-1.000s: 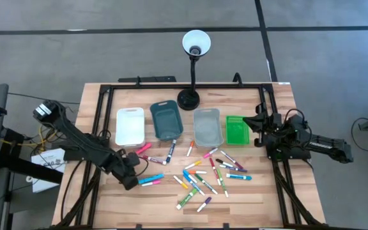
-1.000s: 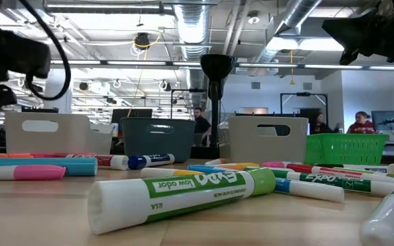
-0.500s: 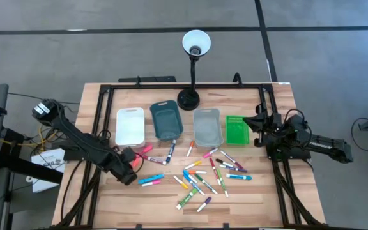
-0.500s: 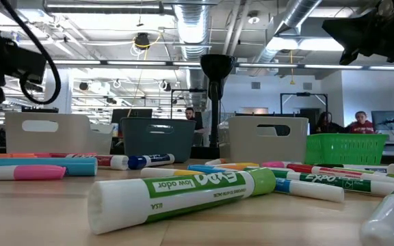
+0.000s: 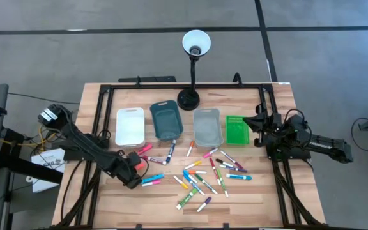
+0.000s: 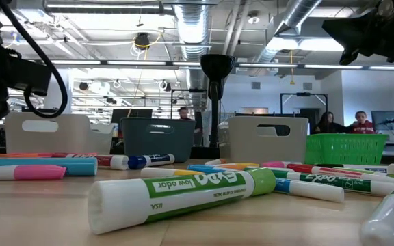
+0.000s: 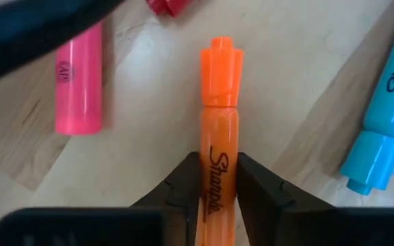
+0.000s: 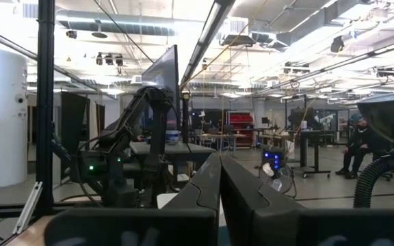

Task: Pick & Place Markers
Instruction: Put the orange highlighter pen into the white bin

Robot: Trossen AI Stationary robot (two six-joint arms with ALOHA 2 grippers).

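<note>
1. Our left pincer [image 7: 217,188] sits low at the tabletop's [image 5: 248,198] left edge, its fingers nearly closed against the orange marker [image 7: 219,123] lying flat there, beside a pink marker [image 7: 79,85].
2. We should finish squeezing square on the barrel, then lift straight.
3. Our right pincer [image 8: 219,198] waits shut, empty, beside the green bin [image 5: 236,130].

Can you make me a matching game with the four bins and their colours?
Bins, counted from the left arm's side in the high view:
1. first bin
2. second bin
3. third bin
4. fourth bin

Colours:
a. green
b. white
c. grey
d. dark teal

Pairs: 1-b, 2-d, 3-c, 4-a
</note>
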